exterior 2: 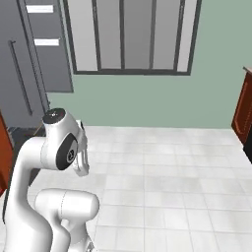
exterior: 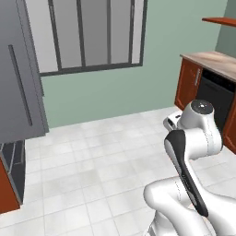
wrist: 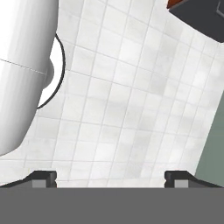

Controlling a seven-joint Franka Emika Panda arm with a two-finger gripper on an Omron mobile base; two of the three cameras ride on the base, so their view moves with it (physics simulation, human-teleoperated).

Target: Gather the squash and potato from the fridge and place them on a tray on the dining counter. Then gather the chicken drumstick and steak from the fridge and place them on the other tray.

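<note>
- Fridge (exterior: 20, 73): tall grey steel, at far left of left base view, long vertical bar handle on its door; in right base view it stands at upper left, with white bins on the door part behind.
- Fridge stands against the green wall, beside the big window (exterior 2: 133, 37) w/ dark bars.
- Gripper (wrist: 110, 177): jaws wide open, nothing between them; both dark tips point down at the white tiled floor (exterior: 92, 156).
- Arm is folded close over the base, well apart from the fridge.
- Red-brown cabinets (exterior: 189, 83) w/ a marbled table top at right of left base view, a black appliance front just beside them.
- Squash, potato, steak, trays: cannot tell where.
</note>
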